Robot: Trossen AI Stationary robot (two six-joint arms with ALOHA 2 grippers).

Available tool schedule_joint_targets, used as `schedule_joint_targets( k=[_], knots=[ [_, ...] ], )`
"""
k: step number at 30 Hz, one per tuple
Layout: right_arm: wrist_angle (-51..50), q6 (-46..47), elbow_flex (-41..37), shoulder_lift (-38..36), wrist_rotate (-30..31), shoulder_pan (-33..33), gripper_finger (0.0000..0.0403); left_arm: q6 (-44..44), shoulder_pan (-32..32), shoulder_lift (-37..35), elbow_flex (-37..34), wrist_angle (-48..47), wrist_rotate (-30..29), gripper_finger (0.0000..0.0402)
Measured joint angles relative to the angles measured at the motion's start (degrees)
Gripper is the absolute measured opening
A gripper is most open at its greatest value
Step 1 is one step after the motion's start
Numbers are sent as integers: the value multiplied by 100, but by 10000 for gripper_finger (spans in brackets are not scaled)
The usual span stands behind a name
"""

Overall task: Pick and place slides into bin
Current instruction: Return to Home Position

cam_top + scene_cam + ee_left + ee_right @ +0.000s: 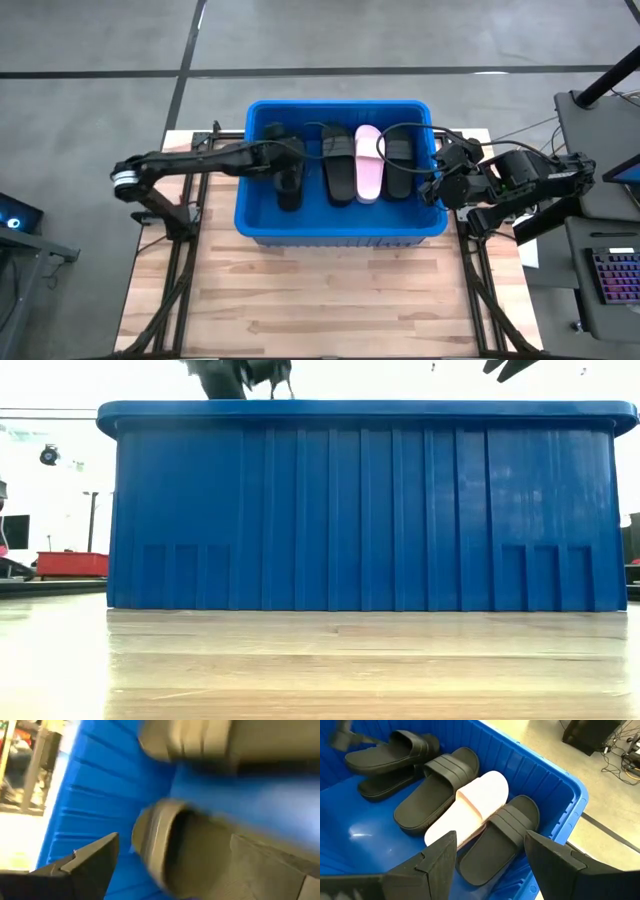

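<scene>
Slides, several matte black ones [437, 785] with wide ribbed straps and one smooth pale pink one [470, 805], lie side by side on the floor of the big bright blue ribbed plastic bin [340, 232]. The left arm [190, 162] stretches level over the bin's left rim. The left gripper [175, 837] is near rim height, fingers spread either side of a blurred black slide's toe; contact cannot be told. The right gripper [490, 836] hangs at the bin's right rim, tilted down, fingers partly open and empty, above the nearest black slide.

black slides [439, 787]: 4 in view, two of them overlapping | pale pink slide [472, 802]: 1 | blue bin [540, 777]: 1 | bench [330, 300]: 1
</scene>
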Motion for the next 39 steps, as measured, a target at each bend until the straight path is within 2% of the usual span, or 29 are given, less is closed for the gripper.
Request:
schedule_joint_targets(
  k=[4,10,14,17,21,25,29,33,39],
  knots=[
    [17,3,0,0,0,1,224,-1209,-452,-580,172,324,221,350],
    [26,3,0,2,20,0,224,-1602,-1028,-1537,128,1383,458,300],
    [46,5,0,2,39,0,224,-2412,-1284,-2056,114,1650,1081,262],
    [69,130,0,4,44,2,224,-2816,-1529,-2392,99,1940,1709,225],
    [110,257,0,4,53,2,224,-2666,-2073,-2748,22,2456,1891,157],
    [243,262,0,8,104,1,224,-2272,-2455,-3023,15,2368,1703,81],
    [617,263,-2,15,492,1,224,-1932,-2577,-3347,-187,2193,1613,11],
    [1210,237,-29,16,1146,2,224,-1715,-2564,-3636,-590,2062,1469,10],
    [1390,-248,-33,15,1395,2,224,-1487,-2561,-4341,-1582,1978,774,1]
  ],
)
